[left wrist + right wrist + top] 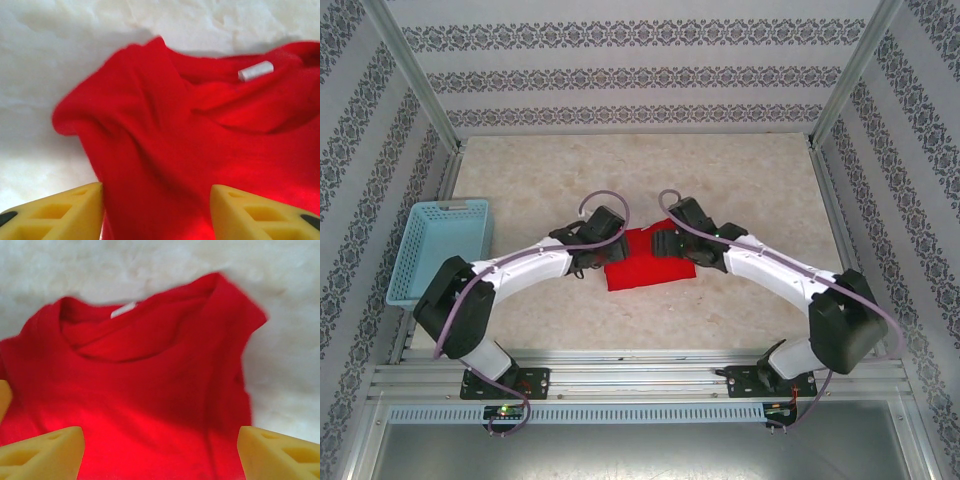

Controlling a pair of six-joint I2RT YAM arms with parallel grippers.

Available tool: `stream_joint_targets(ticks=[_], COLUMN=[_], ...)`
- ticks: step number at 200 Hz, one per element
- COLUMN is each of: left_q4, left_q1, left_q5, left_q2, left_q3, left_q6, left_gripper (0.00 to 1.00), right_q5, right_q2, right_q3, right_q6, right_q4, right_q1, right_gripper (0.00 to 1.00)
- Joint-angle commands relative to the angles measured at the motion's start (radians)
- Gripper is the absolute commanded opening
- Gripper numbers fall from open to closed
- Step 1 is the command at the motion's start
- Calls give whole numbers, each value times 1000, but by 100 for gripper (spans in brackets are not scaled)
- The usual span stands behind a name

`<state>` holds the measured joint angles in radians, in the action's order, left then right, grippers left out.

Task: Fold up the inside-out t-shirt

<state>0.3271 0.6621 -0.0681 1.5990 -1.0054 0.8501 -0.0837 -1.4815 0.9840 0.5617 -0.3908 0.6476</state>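
Observation:
The red t-shirt (648, 262) lies as a small folded bundle at the table's middle, between both arms. My left gripper (603, 258) hovers at its left edge, my right gripper (670, 245) at its upper right. In the left wrist view the shirt (200, 150) fills the space between my open yellow fingers (70, 212), with its collar and a white tag (255, 70) toward the top right. The right wrist view has the shirt (150, 390) lying under wide-open fingers (45, 452), its neckline (125, 320) at the top. Nothing is gripped.
A light blue mesh basket (437, 250) stands at the table's left edge. Pale marbled tabletop (720, 170) stretches behind and around the shirt. Patterned walls and metal frame posts enclose the table.

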Motion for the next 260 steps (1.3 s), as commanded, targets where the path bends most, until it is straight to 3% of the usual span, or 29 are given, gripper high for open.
stream_joint_targets(ticks=[1, 42, 76, 102, 146, 177, 207, 233, 260], left_q4=[-26, -69, -19, 78, 344, 468, 447, 365, 424], left_q1=[-4, -61, -160, -288, -428, -376, -244, -143, -134], left_q5=[12, 8, -1, -49, -201, -269, -225, -169, -165], left_q2=[62, 180, 285, 345, 397, 331, 298, 366, 518], left_q3=[27, 37, -63, -198, -550, -638, -538, -510, -620], left_q6=[45, 8, -78, -146, -221, -198, -128, -106, -117], left_gripper=[48, 28, 22, 22, 41, 63, 68, 73, 75], right_q5=[27, 89, 166, 227, 258, 198, 153, 102, 100], right_q2=[-93, -246, -376, -501, -661, -565, -371, -184, -2], right_q3=[-27, -62, 38, 201, 565, 608, 430, 233, 43], right_q6=[74, 138, 175, 231, 218, 160, 111, 99, 104], right_q4=[52, 160, 236, 257, 145, 34, 20, 30, 55], right_q1=[-16, -82, -75, -65, -61, -93, -119, -133, -150], right_gripper=[79, 77, 75, 74, 77, 85, 89, 90, 90])
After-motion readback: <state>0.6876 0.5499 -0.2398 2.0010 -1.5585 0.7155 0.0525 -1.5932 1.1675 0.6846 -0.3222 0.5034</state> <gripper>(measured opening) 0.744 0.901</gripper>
